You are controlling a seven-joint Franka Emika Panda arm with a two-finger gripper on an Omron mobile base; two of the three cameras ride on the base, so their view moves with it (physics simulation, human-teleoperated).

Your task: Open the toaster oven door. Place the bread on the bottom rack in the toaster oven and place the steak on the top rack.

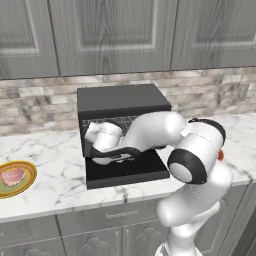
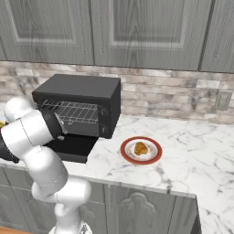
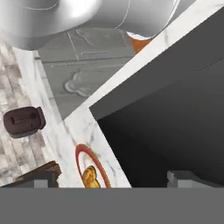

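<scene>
The black toaster oven [image 1: 122, 100] stands at the back of the counter. Its door [image 1: 127, 172] lies folded down flat in front of it. Inside, a light wire rack [image 2: 75, 112] shows; I cannot tell top from bottom. My arm [image 1: 150, 130] reaches across just above the open door. My gripper [image 3: 117, 179] is open and empty, its fingertips [image 3: 188, 177] wide apart over the dark door panel [image 3: 175, 127]. The bread [image 2: 140, 148] lies on a red-rimmed plate [image 2: 153, 157] right of the oven. The steak [image 1: 13, 176] sits on a yellow-green plate [image 1: 30, 172] at the far left.
The marble counter [image 2: 201, 155] runs right of the red plate, with a wall outlet [image 2: 222, 100] behind it. Grey upper cabinets [image 1: 115, 35] hang over the oven. A dark brown object [image 3: 24, 122] sits by the brick wall in the hand view.
</scene>
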